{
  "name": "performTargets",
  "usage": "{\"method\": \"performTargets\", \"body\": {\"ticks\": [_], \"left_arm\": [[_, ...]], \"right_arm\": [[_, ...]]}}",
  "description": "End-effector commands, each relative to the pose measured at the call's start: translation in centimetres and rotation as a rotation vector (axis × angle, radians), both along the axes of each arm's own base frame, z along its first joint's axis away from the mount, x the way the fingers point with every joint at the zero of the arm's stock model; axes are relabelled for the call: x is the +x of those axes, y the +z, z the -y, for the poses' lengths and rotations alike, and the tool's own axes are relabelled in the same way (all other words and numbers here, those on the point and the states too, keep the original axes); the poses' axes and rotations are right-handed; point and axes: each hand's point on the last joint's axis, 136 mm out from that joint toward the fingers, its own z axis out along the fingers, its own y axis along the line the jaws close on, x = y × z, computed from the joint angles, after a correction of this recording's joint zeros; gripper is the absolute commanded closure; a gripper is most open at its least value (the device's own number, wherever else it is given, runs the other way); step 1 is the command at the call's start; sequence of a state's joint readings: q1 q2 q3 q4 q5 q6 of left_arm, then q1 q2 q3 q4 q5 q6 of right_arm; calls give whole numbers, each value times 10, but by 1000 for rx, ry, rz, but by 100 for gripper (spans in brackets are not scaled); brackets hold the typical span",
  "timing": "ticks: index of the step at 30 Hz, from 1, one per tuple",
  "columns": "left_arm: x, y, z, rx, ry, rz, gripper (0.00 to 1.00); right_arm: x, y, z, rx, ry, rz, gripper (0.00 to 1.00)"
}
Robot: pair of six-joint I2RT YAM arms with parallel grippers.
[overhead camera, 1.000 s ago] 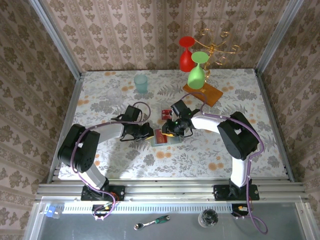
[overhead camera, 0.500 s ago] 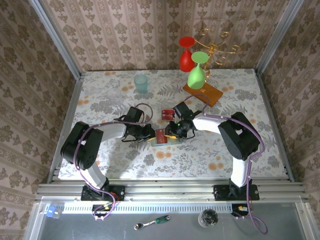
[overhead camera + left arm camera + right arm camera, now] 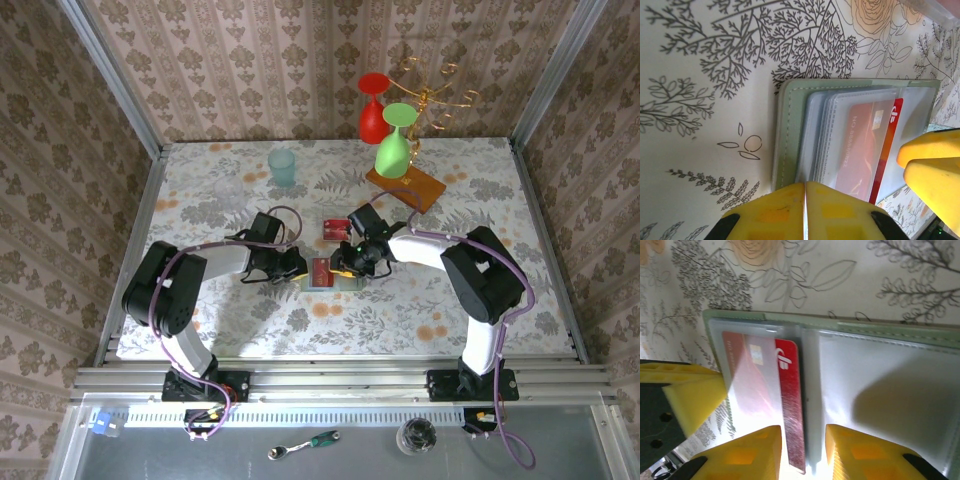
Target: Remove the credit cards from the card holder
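The card holder [image 3: 326,281] lies open on the flowered table, its grey-green edge [image 3: 785,134] and clear sleeves facing up. A red credit card [image 3: 790,405] sticks partly out of a sleeve [image 3: 863,145]. My right gripper [image 3: 803,456] is open, its fingers standing either side of the card's free end. My left gripper [image 3: 805,201] is shut, its tips resting on the holder's near edge. In the top view the left gripper [image 3: 298,266] and right gripper [image 3: 346,262] meet over the holder. No blue card is visible.
A small reddish card-like rectangle [image 3: 333,228] lies on the table just behind the holder. Further back are a teal cup [image 3: 282,166], an orange-brown slab [image 3: 405,187] and a gold rack with red and green glasses [image 3: 392,150].
Both grippers have moved slightly at the holder; the holder has barely moved.
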State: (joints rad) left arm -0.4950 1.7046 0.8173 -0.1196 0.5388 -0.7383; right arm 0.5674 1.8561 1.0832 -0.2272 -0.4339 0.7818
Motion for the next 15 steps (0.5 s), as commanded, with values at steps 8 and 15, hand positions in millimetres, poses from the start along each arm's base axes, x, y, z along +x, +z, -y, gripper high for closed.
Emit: {"method": "performTargets", "body": {"ticks": [8, 15], "left_arm": [[-5, -10, -5, 28, -19, -27, 88], [-7, -12, -8, 57, -27, -39, 89]], "right_arm": [[12, 21, -29, 125, 48, 22, 70], [9, 7, -32, 134, 58, -14, 70]]}}
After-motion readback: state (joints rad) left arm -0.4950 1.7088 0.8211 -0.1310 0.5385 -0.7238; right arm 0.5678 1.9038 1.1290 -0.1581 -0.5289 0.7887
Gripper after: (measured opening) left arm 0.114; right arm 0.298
